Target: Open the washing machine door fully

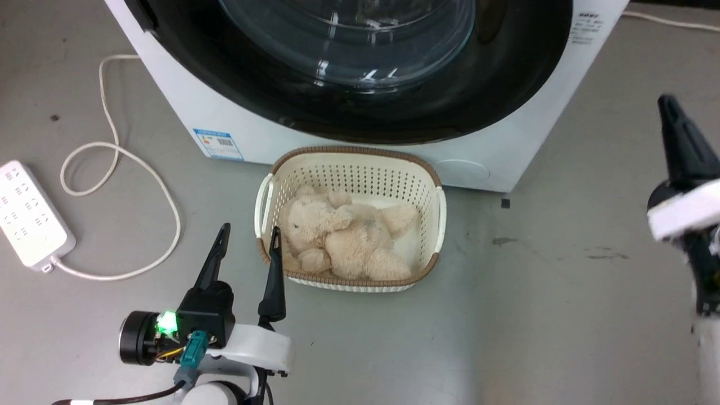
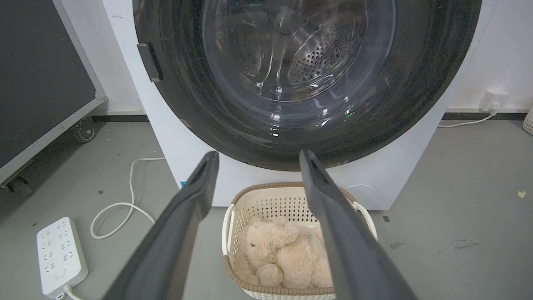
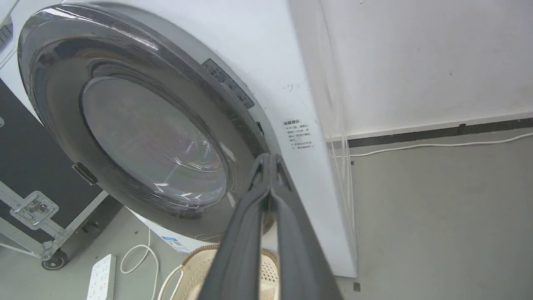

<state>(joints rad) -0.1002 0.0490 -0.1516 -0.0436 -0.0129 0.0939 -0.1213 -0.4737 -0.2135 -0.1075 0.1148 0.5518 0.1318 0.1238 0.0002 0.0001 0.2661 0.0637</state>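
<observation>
Evidently closed: washing machine door [image 2: 291, 71] flush, glass facing basket [image 2: 270, 185], right gripper.

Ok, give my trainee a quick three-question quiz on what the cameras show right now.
1. True or false: the washing machine door is closed against the washing machine.
2. Which one is open? A) left pincer B) right pincer C) both
3. Fill in: the basket in front of the machine holds a plush ____.

Key: 1 true; 2 A; 3 bear.
</observation>
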